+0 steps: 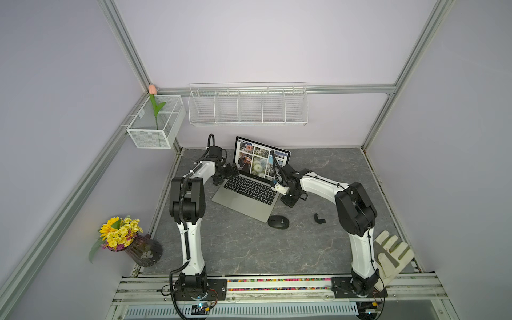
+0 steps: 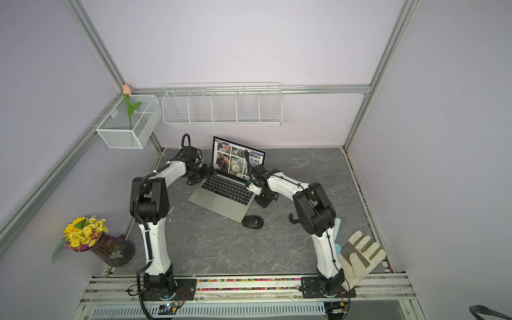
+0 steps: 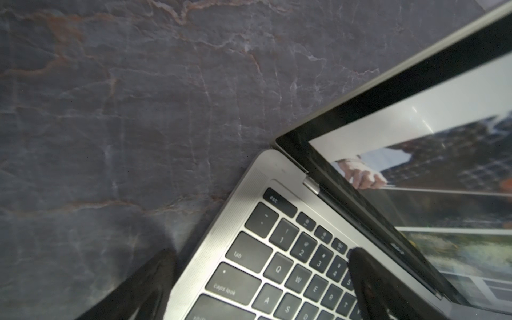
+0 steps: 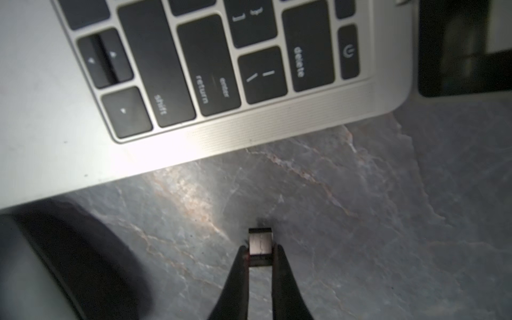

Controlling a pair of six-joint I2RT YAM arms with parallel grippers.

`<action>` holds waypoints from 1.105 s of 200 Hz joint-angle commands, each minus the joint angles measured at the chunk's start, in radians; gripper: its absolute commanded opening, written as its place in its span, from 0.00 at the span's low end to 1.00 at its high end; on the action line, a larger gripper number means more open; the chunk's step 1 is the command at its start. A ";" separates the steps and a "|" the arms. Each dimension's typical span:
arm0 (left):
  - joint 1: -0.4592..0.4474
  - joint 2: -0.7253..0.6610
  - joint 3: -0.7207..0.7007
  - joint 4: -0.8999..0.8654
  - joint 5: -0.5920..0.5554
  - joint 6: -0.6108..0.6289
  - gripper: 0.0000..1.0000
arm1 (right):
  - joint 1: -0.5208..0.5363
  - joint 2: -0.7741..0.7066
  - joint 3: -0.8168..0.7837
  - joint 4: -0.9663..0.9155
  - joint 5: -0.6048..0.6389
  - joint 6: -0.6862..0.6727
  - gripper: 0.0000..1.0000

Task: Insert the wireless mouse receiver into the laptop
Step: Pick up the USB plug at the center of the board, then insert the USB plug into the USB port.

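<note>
**Top views.** The right gripper (image 1: 291, 200) points down at the veined stone tabletop (image 1: 249, 249), just beside the laptop (image 1: 243, 201) on its return-key edge. The left gripper (image 1: 223, 177) hovers at the laptop's opposite rear corner. The mouse (image 1: 278, 221) and a hook-shaped cover (image 1: 319, 219) lie base-ward of the right gripper. A glove (image 1: 393, 250), a flower vase (image 1: 141, 250) and wire baskets (image 1: 248, 110) edge the lilac-walled cell.

**Left wrist.** The fingers (image 3: 371, 282) are spread wide, one over the keys and one over bare stone, holding nothing.

**Right wrist.** The fingertips pinch the wireless mouse receiver (image 4: 260, 243) by its sides. Bare slab lies ahead of it, then the laptop's edge. No port is visible, and whether the receiver is lifted cannot be told. Judged best: keep the plug level and square, and advance gently. The laptop may slide on the stone, so the left gripper could brace it.
</note>
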State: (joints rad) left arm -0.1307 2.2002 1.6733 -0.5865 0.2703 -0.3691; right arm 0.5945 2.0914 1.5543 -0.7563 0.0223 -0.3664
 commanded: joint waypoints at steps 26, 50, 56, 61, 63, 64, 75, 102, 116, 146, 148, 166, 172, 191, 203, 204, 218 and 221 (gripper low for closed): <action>-0.001 0.035 -0.069 -0.121 0.033 -0.013 1.00 | -0.006 -0.004 0.019 0.079 0.024 -0.209 0.09; 0.000 0.035 -0.069 -0.125 0.030 -0.010 1.00 | -0.007 0.009 0.030 0.094 0.011 -0.202 0.09; 0.002 0.036 -0.069 -0.125 0.031 -0.010 1.00 | -0.006 0.011 0.031 0.106 0.011 -0.192 0.09; 0.002 0.036 -0.067 -0.125 0.031 -0.010 1.00 | -0.006 0.012 0.033 0.112 0.009 -0.187 0.09; 0.002 0.036 -0.068 -0.125 0.030 -0.010 1.00 | -0.006 0.010 0.034 0.114 0.009 -0.184 0.09; 0.002 0.035 -0.068 -0.125 0.030 -0.010 1.00 | -0.007 0.011 0.034 0.115 0.007 -0.183 0.09; 0.002 0.037 -0.066 -0.126 0.032 -0.009 1.00 | -0.005 0.013 0.036 0.126 0.002 -0.180 0.09; 0.003 0.041 -0.061 -0.127 0.036 -0.007 1.00 | -0.002 0.040 0.052 0.119 0.018 -0.189 0.09; 0.003 0.041 -0.062 -0.128 0.036 -0.005 1.00 | 0.002 0.058 0.065 0.106 0.023 -0.196 0.09; 0.005 0.041 -0.064 -0.127 0.037 -0.005 1.00 | 0.014 0.091 0.095 0.093 0.048 -0.212 0.09; 0.005 0.041 -0.064 -0.127 0.038 -0.005 1.00 | 0.016 0.093 0.098 0.092 0.049 -0.212 0.09; 0.006 0.035 -0.075 -0.120 0.035 -0.009 1.00 | 0.021 0.111 0.113 0.090 0.053 -0.212 0.09; 0.006 0.034 -0.078 -0.117 0.035 -0.011 1.00 | 0.023 0.115 0.117 0.092 0.050 -0.211 0.09; 0.008 0.030 -0.083 -0.116 0.037 -0.011 1.00 | 0.027 0.117 0.120 0.101 0.039 -0.210 0.09; 0.009 0.029 -0.087 -0.114 0.037 -0.011 1.00 | 0.030 0.115 0.118 0.105 0.028 -0.212 0.09; 0.009 0.028 -0.088 -0.113 0.038 -0.011 1.00 | 0.031 0.115 0.118 0.105 0.027 -0.212 0.09; 0.009 0.026 -0.092 -0.111 0.037 -0.011 1.00 | 0.033 0.109 0.109 0.111 0.013 -0.215 0.09; 0.009 0.025 -0.092 -0.111 0.037 -0.012 1.00 | 0.034 0.108 0.106 0.114 0.013 -0.215 0.09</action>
State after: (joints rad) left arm -0.1226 2.1853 1.6424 -0.5579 0.2901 -0.3656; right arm 0.6132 2.1899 1.6608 -0.6525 0.0738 -0.5549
